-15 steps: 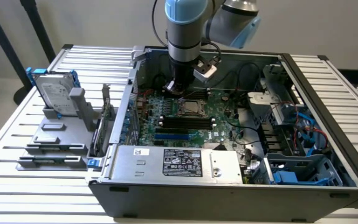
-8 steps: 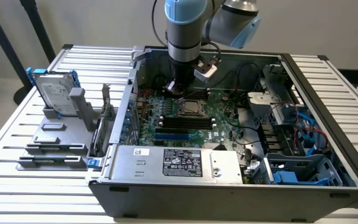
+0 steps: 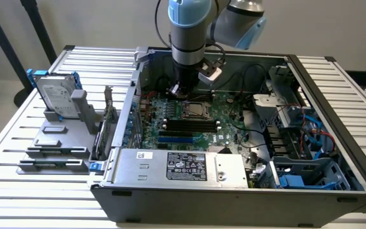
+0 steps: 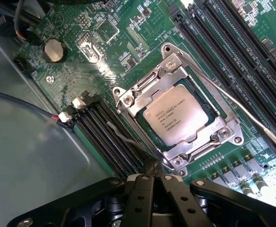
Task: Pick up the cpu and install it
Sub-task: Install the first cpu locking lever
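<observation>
- Currently the gripper (image 3: 177, 90) is hanging inside the open computer case (image 3: 335, 76), low over the green motherboard (image 3: 224, 121), at the far side of the board in the exterior view.
- In the wrist view its black fingers (image 4: 153, 182) are meeting at the tips, clenched together with nothing showing between them.
- The cpu (image 4: 175, 116) is sitting flat in its socket on the motherboard, silver top up with printed text showing, framed by the metal retention bracket (image 4: 168, 78).
- The two thin socket levers are sticking out from opposite sides of the bracket.
- Relative to the pincer: the cpu (image 3: 196, 110) is lying just beside and below the fingertips, apart from them; no contact is showing.
- In the exterior view the chip is lying toward the camera from the fingertips and slightly to that view's right.
- Dark memory slots (image 4: 104, 132) are running beside the socket, reaching close to the fingertips.
- Outside the case, at the exterior view's left, a hard drive (image 3: 55, 98) with a blue bracket is standing upright in a grey fixture (image 3: 49, 143) on the slatted table (image 3: 17, 195).
</observation>
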